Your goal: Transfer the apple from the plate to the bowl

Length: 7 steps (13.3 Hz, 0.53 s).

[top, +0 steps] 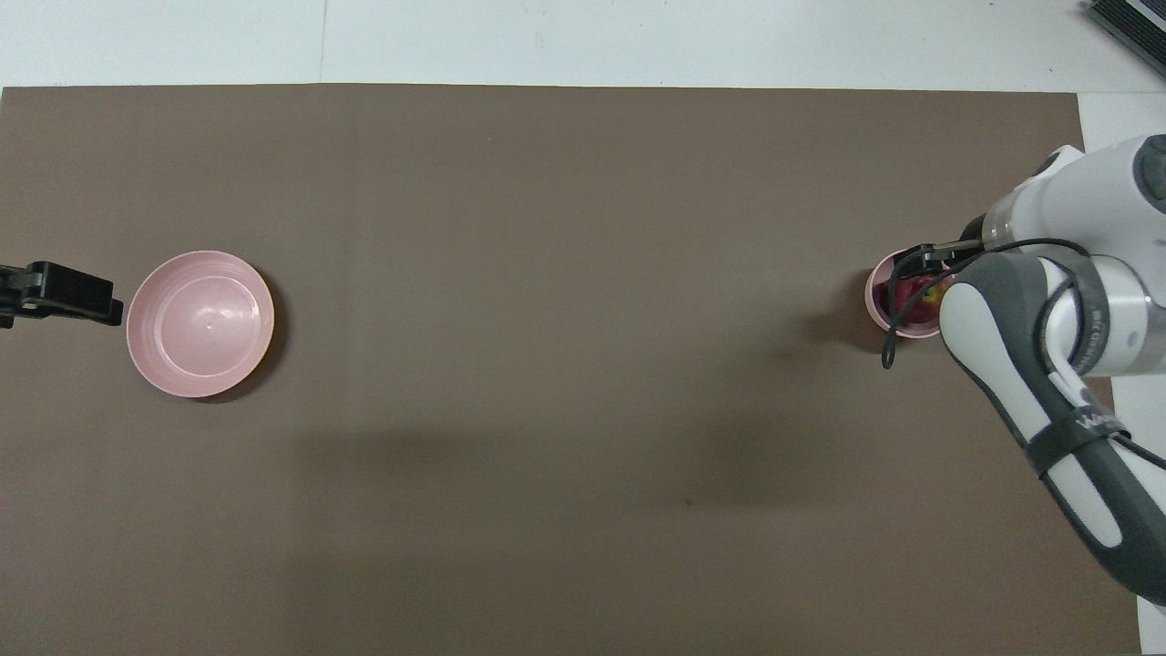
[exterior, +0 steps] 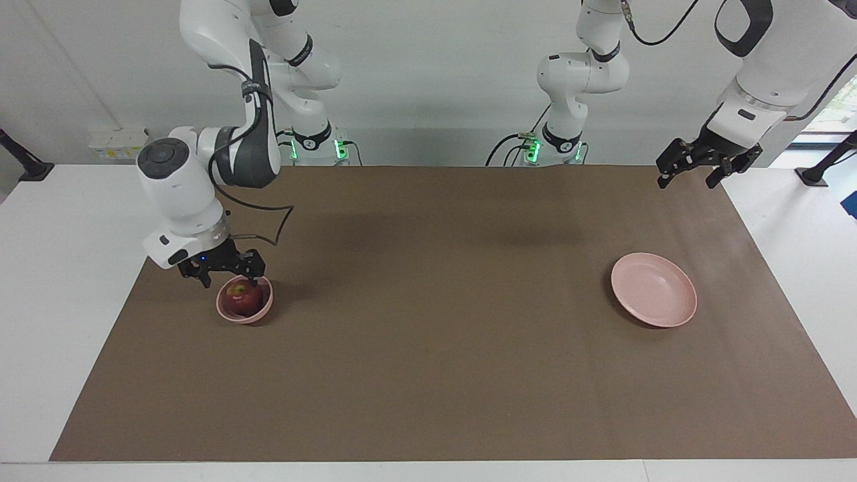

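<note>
Brown surface (exterior: 428, 375): apple (exterior: 242, 298) sitting in bowl (exterior: 245, 314), lower left; right tool (exterior: 221, 269) hovering above, spread wide, empty. Plate (exterior: 659, 304) bare, delivery seemingly done. Left tool (exterior: 703, 161) waiting upper right, wide.

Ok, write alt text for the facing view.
A dark red apple sits in a small pink bowl, with the right gripper open just above it. The pink plate lies bare toward the left arm's end, where the open left gripper waits raised.

Robotics laboratory. Two white Franka arms (exterior: 201, 167) stand mounted at a white surface (exterior: 67, 221) covered by a brown mat (exterior: 435, 301), with cabling and green-lit base units (exterior: 341, 147) against a bare white wall (exterior: 435, 67).
</note>
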Each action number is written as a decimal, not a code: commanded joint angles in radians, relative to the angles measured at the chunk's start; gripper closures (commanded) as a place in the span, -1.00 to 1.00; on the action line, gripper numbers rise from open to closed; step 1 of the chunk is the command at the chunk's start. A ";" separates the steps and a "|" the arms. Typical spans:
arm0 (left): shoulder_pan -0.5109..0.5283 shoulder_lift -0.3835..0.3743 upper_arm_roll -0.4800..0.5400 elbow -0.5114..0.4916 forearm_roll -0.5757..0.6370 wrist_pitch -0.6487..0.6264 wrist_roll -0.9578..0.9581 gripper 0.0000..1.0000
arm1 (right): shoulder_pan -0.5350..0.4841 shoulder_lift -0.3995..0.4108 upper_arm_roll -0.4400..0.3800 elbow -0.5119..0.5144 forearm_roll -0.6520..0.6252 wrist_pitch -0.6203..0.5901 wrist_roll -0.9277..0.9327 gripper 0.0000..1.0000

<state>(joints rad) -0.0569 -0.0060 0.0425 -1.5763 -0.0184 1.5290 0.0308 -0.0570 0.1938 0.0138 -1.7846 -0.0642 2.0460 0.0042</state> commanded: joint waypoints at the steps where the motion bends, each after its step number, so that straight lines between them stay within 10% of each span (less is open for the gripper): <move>1: 0.008 -0.003 -0.004 0.010 0.014 -0.021 0.006 -1.00 | -0.001 -0.097 0.006 0.004 0.055 -0.099 0.071 -1.00; 7: 0.008 -0.003 -0.004 0.010 0.014 -0.021 0.006 -1.00 | -0.001 -0.214 0.006 0.202 0.102 -0.511 0.071 -1.00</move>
<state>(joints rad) -0.0569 -0.0060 0.0425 -1.5763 -0.0184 1.5290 0.0308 -0.0548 -0.0189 0.0176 -1.6724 -0.0048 1.6445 0.0541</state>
